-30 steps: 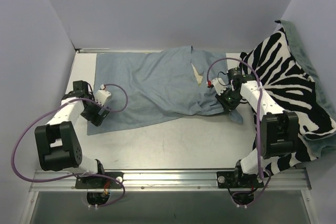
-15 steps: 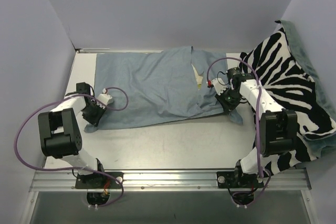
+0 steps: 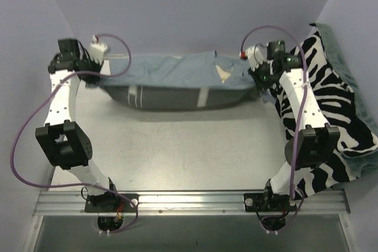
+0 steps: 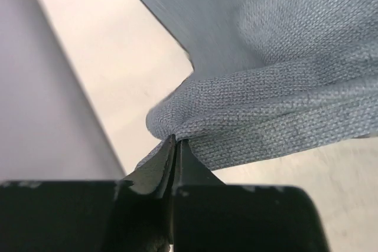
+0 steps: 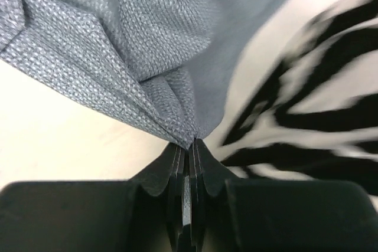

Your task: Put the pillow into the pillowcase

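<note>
The blue-grey pillowcase (image 3: 171, 69) hangs stretched between my two grippers near the back wall. Its darker face with thin white stripes (image 3: 177, 97) is turned toward the front. A small cream patch of the table (image 3: 224, 75) shows at a gap in the case; no pillow shows in it. My left gripper (image 3: 97, 69) is shut on the case's left corner, and the knit fabric (image 4: 266, 98) bunches at its tips (image 4: 175, 141). At the right end, my right gripper (image 3: 260, 81) is shut on a gathered fold (image 5: 159, 87) pinched at its tips (image 5: 190, 143).
A zebra-striped cloth (image 3: 331, 104) with green backing lies along the right side, just behind the right gripper, and shows blurred in the right wrist view (image 5: 307, 104). Grey walls close off the back and both sides. The bare table (image 3: 189, 146) lies in front.
My left gripper has shut on the pillowcase's left corner. Both arms rose and swung toward the back wall, lifting the near edge and turning the striped face forward.
</note>
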{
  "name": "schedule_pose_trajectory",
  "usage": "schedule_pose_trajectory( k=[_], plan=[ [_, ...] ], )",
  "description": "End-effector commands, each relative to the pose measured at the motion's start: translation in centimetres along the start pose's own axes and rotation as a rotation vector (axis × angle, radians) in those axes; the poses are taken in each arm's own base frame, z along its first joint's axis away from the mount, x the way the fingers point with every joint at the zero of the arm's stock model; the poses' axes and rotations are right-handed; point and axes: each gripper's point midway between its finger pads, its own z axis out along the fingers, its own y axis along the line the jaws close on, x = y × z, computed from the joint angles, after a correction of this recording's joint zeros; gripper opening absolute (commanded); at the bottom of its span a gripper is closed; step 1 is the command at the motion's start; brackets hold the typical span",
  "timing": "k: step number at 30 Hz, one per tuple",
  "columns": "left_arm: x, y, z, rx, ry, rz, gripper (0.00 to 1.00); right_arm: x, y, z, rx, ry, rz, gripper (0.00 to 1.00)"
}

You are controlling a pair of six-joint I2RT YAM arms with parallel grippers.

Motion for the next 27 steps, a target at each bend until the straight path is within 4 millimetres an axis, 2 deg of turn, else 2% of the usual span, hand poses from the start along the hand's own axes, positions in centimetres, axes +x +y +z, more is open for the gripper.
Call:
schedule_pose_trajectory(
  k=[1, 2, 3, 4, 5, 6, 7, 9, 10, 11, 12, 13, 14, 15, 16, 17, 19, 22, 23, 24, 26, 27],
  plan=[
    [-8.2, 3.7, -6.6, -0.124, -0.260, -0.051, 0.00, -3.9, -6.2, -6.2, 0.240, -0.104, 0.021, 0.00],
    [-10.5, 4.6, -9.1, -0.161, -0.338, -0.040, 0.00, -4.9, -7.1, -7.5, 0.276, -0.136, 0.024, 0.00],
    [-11.6, 4.8, -10.3, -0.178, -0.380, -0.059, 0.00, -6.7, -8.4, -10.1, 0.342, -0.205, 0.021, 0.00],
    [-12.7, 5.9, -11.9, -0.215, -0.441, -0.066, 0.00, -7.4, -9.0, -11.6, 0.383, -0.236, 0.023, 0.00],
    [-13.8, 6.3, -14.6, -0.244, -0.512, -0.069, 0.00, -7.8, -9.7, -13.3, 0.426, -0.264, 0.033, 0.00],
    [-14.4, 6.5, -16.1, -0.255, -0.558, -0.098, 0.00, -8.5, -10.2, -15.0, 0.467, -0.309, 0.036, 0.00],
    [-14.9, 7.5, -19.1, -0.312, -0.625, -0.102, 0.00, -9.0, -10.3, -18.0, 0.525, -0.367, 0.033, 0.00],
    [-15.1, 7.8, -22.0, -0.332, -0.700, -0.135, 0.00, -9.5, -10.5, -21.3, 0.610, -0.443, 0.029, 0.00],
    [-15.4, 8.3, -23.8, -0.365, -0.750, -0.134, 0.00, -9.2, -9.8, -23.9, 0.650, -0.487, 0.022, 0.00],
    [-14.8, 8.6, -26.8, -0.417, -0.794, -0.137, 0.00, -9.2, -9.5, -25.5, 0.677, -0.516, 0.014, 0.00],
    [-14.9, 8.7, -28.3, -0.442, -0.836, -0.134, 0.00, -9.0, -9.2, -26.8, 0.699, -0.539, 0.007, 0.00],
    [-14.7, 8.7, -29.6, -0.472, -0.858, -0.128, 0.00, -8.5, -8.4, -29.0, 0.732, -0.575, 0.000, 0.00],
    [-14.1, 8.5, -32.4, -0.531, -0.894, -0.113, 0.00, -8.3, -8.0, -30.0, 0.747, -0.591, -0.009, 0.00],
    [-14.2, 8.5, -34.1, -0.573, -0.926, -0.091, 0.00, -8.1, -7.4, -30.7, 0.753, -0.608, -0.026, 0.00],
    [-13.8, 8.5, -34.7, -0.600, -0.931, -0.090, 0.00, -7.5, -6.7, -31.7, 0.773, -0.616, -0.055, 0.00],
    [-13.8, 7.9, -36.2, -0.628, -0.947, -0.066, 0.00, -7.3, -6.4, -31.7, 0.775, -0.610, -0.075, 0.00],
    [-13.6, 7.6, -36.8, -0.650, -0.947, -0.050, 0.00, -6.7, -6.0, -32.0, 0.792, -0.590, -0.117, 0.00],
    [-13.3, 7.9, -36.0, -0.654, -0.927, -0.044, 0.00, -6.7, -6.7, -30.0, 0.773, -0.534, -0.151, 0.00],
    [-12.9, 8.8, -34.4, -0.646, -0.893, -0.060, 0.00, -7.0, -6.9, -29.4, 0.761, -0.525, -0.161, 0.00],
    [-12.8, 9.0, -33.2, -0.628, -0.870, -0.066, 0.00, -7.5, -7.5, -27.4, 0.728, -0.497, -0.163, 0.00],
    [-11.9, 10.0, -28.9, -0.601, -0.782, -0.082, 0.00, -8.1, -8.0, -24.6, 0.671, -0.466, -0.170, 0.00],
    [-11.5, 10.3, -27.2, -0.593, -0.743, -0.062, 0.00, -8.3, -8.7, -21.3, 0.619, -0.416, -0.174, 0.00]
  ],
)
